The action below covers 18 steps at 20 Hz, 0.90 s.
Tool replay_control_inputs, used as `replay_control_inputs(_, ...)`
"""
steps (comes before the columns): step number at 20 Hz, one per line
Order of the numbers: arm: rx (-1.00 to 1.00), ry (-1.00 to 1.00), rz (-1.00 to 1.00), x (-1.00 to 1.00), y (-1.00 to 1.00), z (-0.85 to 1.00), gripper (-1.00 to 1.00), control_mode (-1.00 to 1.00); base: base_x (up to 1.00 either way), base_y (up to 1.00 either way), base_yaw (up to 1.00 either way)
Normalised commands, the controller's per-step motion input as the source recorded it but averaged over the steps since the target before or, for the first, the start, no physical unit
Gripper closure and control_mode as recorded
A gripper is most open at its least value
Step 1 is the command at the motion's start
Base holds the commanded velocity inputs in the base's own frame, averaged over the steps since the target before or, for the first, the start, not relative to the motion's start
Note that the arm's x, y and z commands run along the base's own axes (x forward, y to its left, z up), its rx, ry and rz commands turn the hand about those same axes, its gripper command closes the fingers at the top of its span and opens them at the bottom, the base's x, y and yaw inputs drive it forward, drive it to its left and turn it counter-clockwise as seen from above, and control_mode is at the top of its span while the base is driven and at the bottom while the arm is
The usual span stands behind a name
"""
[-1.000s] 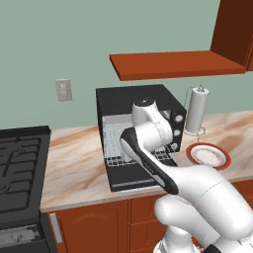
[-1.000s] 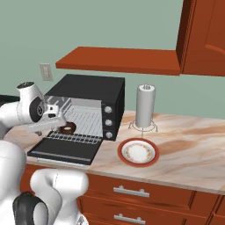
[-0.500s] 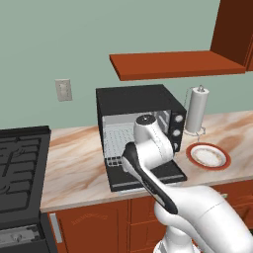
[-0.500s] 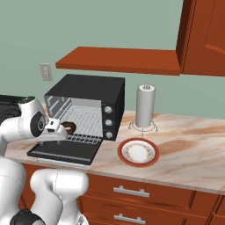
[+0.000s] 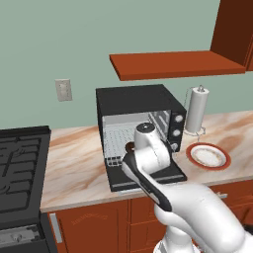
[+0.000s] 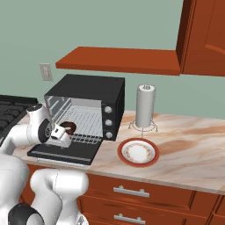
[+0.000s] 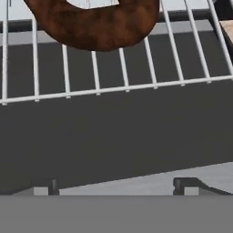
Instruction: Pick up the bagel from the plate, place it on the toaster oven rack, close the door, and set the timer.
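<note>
Hand view: bagel (image 7: 93, 25) lies on the toaster oven rack (image 7: 123, 86), near its front bar. Gripper (image 7: 116, 185) empty, fingertips set wide, well short of the bagel. Right base view: door (image 6: 66, 151) folded down flat on the bench (image 6: 184, 154); plate (image 6: 138, 152) bare, beside the oven.

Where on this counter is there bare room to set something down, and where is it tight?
Free: the marble counter between stove and toaster oven, and the stretch right of the plate. The plate itself is bare. Crowded: the open door and rack, with the bagel and the gripper over them; the towel roll stands close behind the plate.
</note>
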Motion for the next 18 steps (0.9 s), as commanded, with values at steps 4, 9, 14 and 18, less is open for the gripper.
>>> replay_control_inputs(4, 0.0, 0.0, -0.11, 0.62, 0.0, -0.09, -1.0, -1.0, 0.0, 0.0, 0.0)
replay_control_inputs(9, 0.0, 0.0, -0.04, 0.7, 0.0, -0.12, -1.0, -1.0, 0.0, 0.0, 0.0)
replay_control_inputs(14, 0.0, 0.0, -0.01, 0.74, 0.0, -0.08, -1.0, -1.0, 0.0, 0.0, 0.0)
replay_control_inputs(18, 0.0, 0.0, 0.0, 0.78, 0.0, -0.03, -1.0, -1.0, 0.0, 0.0, 0.0)
